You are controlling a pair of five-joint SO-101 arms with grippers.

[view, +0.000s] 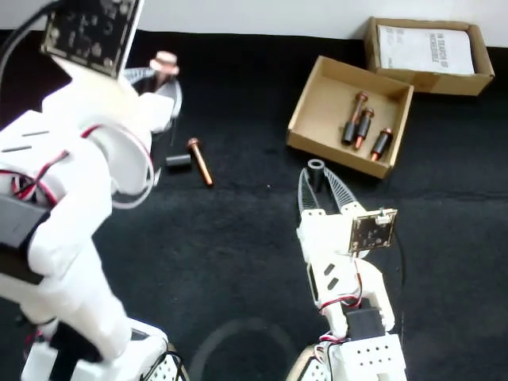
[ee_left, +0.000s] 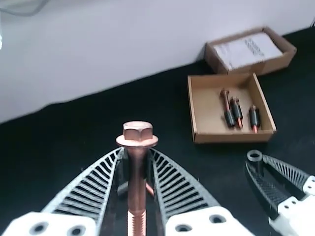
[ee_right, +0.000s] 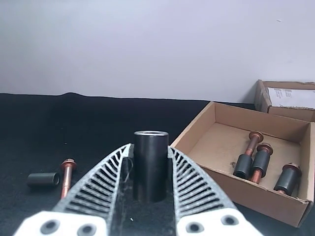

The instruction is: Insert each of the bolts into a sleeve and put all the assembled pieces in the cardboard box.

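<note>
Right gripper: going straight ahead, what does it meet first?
Likely the near corner of the open brown cardboard box, though the right gripper and its black cylindrical sleeve might just miss.

Smaller box [view: 432, 82] with a printed sheet [view: 423, 49] on black tabletop [view: 238, 262]

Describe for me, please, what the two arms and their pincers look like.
Both the left arm and right arm are white, blocky plastic shells with black motor sections and red and black wires looping at the joints. Each carries a small circuit board near the wrist. The left pincer and right pincer have white bases with screw holes and curved, ribbed, grey fingers.
</note>
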